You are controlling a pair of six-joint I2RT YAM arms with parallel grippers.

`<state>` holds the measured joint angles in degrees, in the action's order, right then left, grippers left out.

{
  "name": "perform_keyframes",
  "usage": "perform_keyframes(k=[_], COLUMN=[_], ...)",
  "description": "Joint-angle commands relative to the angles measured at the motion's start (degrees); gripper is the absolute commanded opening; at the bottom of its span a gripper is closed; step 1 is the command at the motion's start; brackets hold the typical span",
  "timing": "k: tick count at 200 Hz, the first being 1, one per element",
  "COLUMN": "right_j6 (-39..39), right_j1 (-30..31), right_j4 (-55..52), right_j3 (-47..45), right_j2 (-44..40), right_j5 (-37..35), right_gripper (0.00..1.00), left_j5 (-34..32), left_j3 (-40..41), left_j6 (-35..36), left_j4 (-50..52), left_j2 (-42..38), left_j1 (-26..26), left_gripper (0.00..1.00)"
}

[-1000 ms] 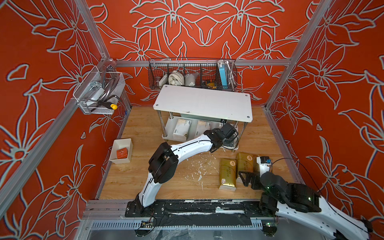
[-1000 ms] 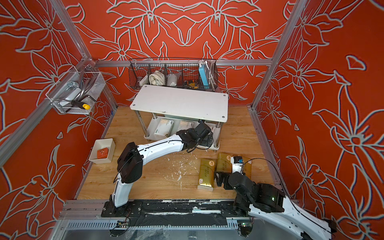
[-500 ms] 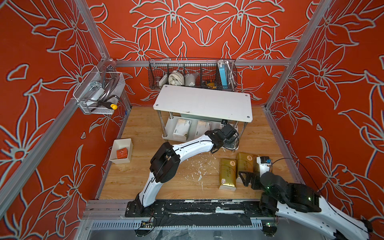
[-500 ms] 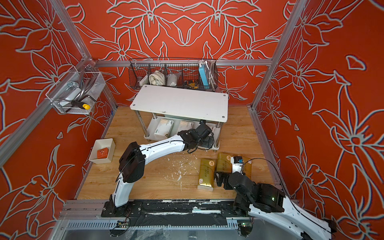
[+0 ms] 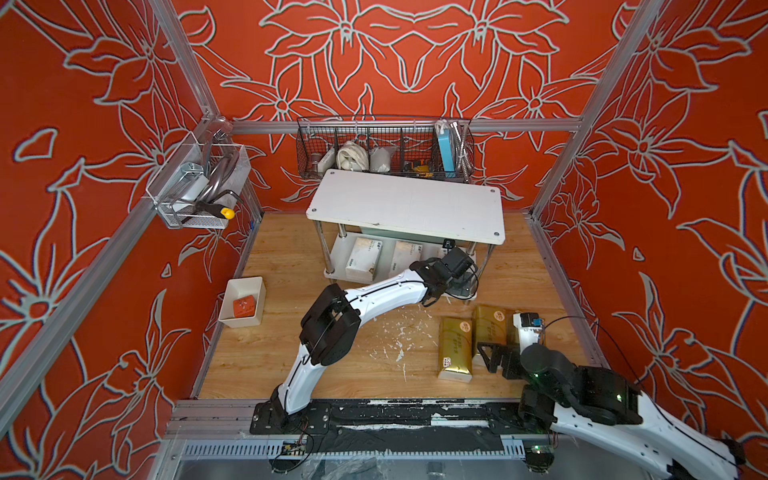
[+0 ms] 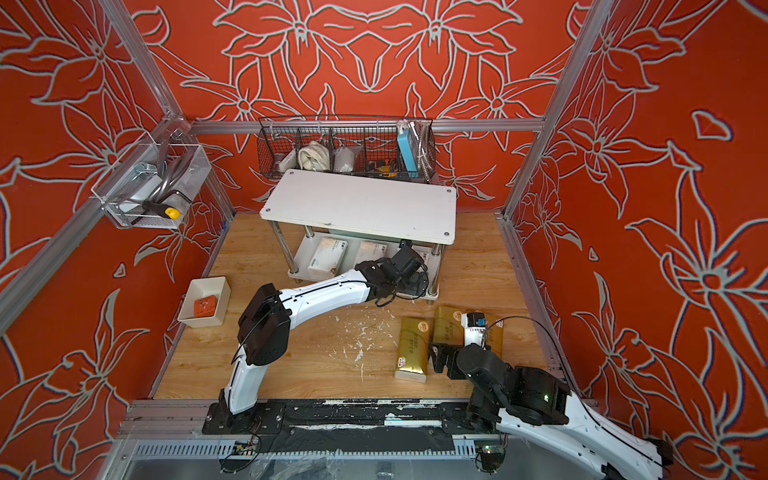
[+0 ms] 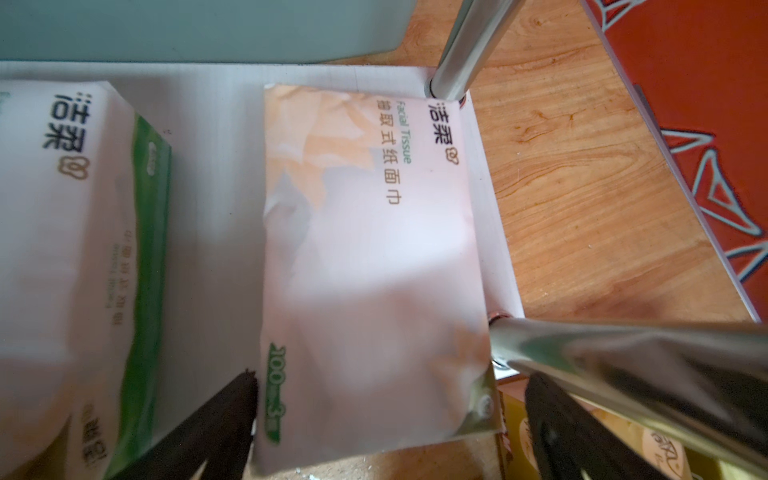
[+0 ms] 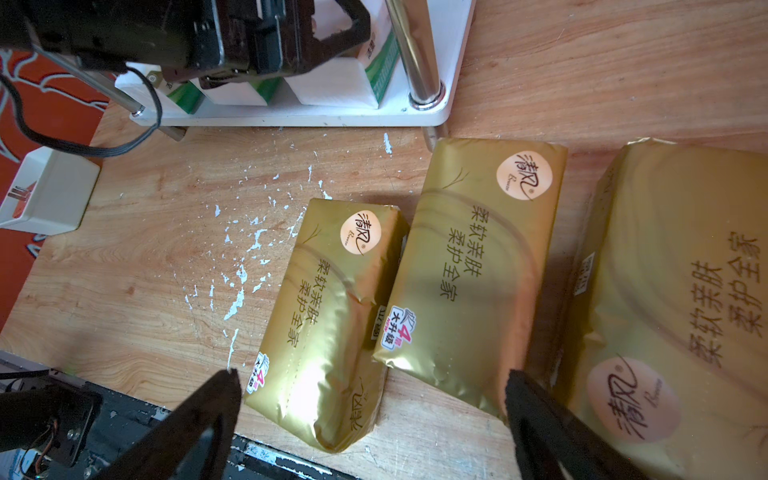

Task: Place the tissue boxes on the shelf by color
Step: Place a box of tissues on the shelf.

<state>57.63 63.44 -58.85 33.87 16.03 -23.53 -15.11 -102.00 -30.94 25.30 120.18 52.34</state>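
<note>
Surface of pale wood (image 5: 249,365) is seen from above in both top views, and the shelf (image 5: 407,208) is stood at its far middle. A black wire basket (image 5: 382,141) is hung behind the shelf, and a clear bin (image 5: 195,187) is mounted higher up on the left arm's side.

The left arm (image 5: 374,295) is stretched to the shelf's lower tier, where three white tissue packs (image 8: 332,87) are laid side by side. In the left wrist view the left gripper (image 7: 392,376) is shown with its fingers (image 7: 224,415) spread wide to either side of the end pack (image 7: 365,270), which is laid beside a chrome leg (image 7: 461,45). Whether that pack is touched cannot be told.

Three gold tissue packs (image 8: 478,266) are laid flat on the surface, close together, near the shelf's front corner. The right gripper (image 8: 372,373) is held over them, its fingers spread wide and no pack gripped.

A white tray (image 5: 246,282) is set at the surface's edge on the left arm's side, and a small orange block (image 5: 243,307) is held inside it. White flecks (image 5: 399,332) are scattered on the wood between the two arms.
</note>
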Motion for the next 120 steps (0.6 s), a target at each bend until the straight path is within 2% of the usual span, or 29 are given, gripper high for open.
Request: perform_keyframes(k=[1, 71, 120], right_j6=[0.6, 0.8, 1.9], right_j1=[0.1, 0.2, 0.2], right_j4=[-1.7, -1.4, -1.7], right_j3=[-0.4, -0.1, 2.0], right_j2=[-0.6, -0.3, 1.9], right_j5=[-1.6, -2.0, -2.4], right_gripper=[0.99, 0.99, 0.99], left_j5=[0.5, 1.1, 2.2], left_j3=[1.1, 2.2, 6.7], left_j6=[-0.1, -0.1, -1.9], left_j4=[-1.3, 0.0, 3.7], left_j2=[-0.9, -6.7, -12.8], left_j1=[0.2, 1.0, 2.5], left_gripper=[0.99, 0.99, 0.99])
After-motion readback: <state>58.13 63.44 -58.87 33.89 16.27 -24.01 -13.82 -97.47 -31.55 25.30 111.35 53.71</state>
